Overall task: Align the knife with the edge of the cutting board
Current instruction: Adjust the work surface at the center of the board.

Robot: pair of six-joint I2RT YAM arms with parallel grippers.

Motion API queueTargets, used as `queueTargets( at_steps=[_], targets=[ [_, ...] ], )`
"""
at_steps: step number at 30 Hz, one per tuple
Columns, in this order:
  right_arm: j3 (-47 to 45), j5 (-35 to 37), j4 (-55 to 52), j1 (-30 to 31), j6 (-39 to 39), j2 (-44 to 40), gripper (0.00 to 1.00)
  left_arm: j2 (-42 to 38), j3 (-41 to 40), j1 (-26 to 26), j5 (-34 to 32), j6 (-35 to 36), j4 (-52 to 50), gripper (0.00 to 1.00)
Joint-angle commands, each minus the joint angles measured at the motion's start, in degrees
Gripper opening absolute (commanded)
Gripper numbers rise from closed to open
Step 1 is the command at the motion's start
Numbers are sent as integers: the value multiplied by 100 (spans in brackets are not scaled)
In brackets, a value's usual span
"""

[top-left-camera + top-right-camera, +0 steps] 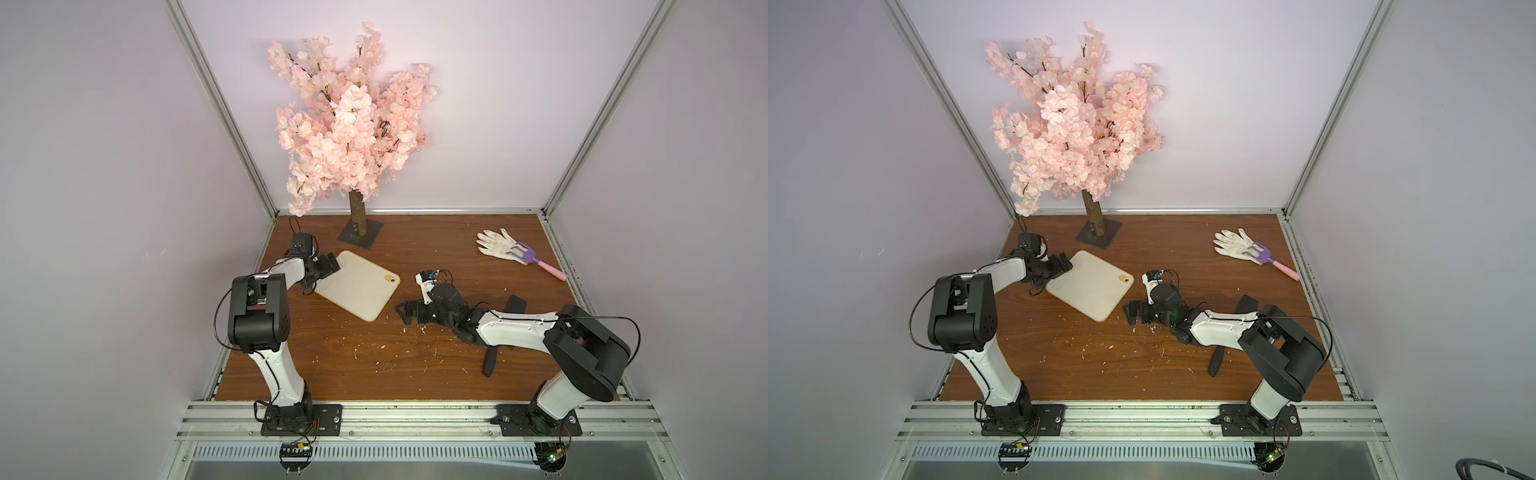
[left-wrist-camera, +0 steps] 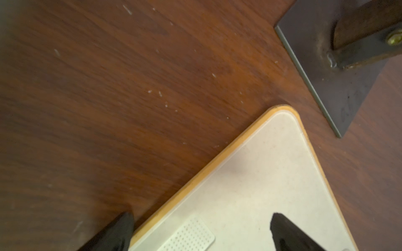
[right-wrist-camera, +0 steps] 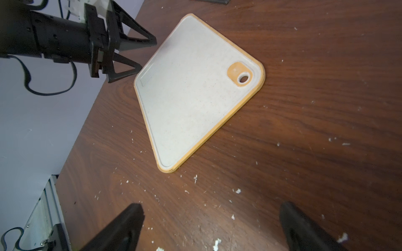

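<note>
1. Cutting board. We find the cutting board (image 1: 357,286) flat on the table (image 1: 436,249), left of centre. It is turned so that none of its sides runs parallel to the table's edges. Its ringed hole (image 1: 390,277) sits in the corner that points toward the table's middle.

2. Knife. The knife (image 1: 490,361) lies on the right half of the table, well apart from the cutting board. Its broad blade end points toward the far wall and its handle toward the near rail. The right arm (image 1: 511,330) crosses above its middle, so we see only the two ends; it appears to lie flat.

3. Left pincer. The left pincer (image 2: 201,217) is spread wide and holds nothing. It stands at the board's far left side, with one finger (image 2: 289,234) over the cream surface and the other over bare wood just outside the tan rim. We cannot tell whether either finger touches.

4. Right pincer. The right pincer (image 3: 212,210) is likewise fully spread and empty. It hovers over the table near the board's near corner, between board and knife, touching neither.

5. Other items. A blossom tree (image 1: 349,120) on a dark square base (image 1: 368,239) stands at the back, near the board's far corner. A white glove (image 1: 496,243) and a toy rake (image 1: 536,259) lie together at the far right, the rake's head overlapping the glove's cuff. White crumbs (image 1: 380,347) are scattered over the wood.
</note>
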Motion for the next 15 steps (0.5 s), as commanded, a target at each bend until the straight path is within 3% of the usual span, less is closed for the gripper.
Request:
queueTargets(
  at_steps=[1, 15],
  targets=[
    [-49, -143, 198, -33, 126, -121, 100, 56, -332, -269, 149, -113, -690, 100],
    [-103, -131, 136, -123, 332, 14, 99, -405, -820, -475, 350, -32, -691, 98]
  ],
)
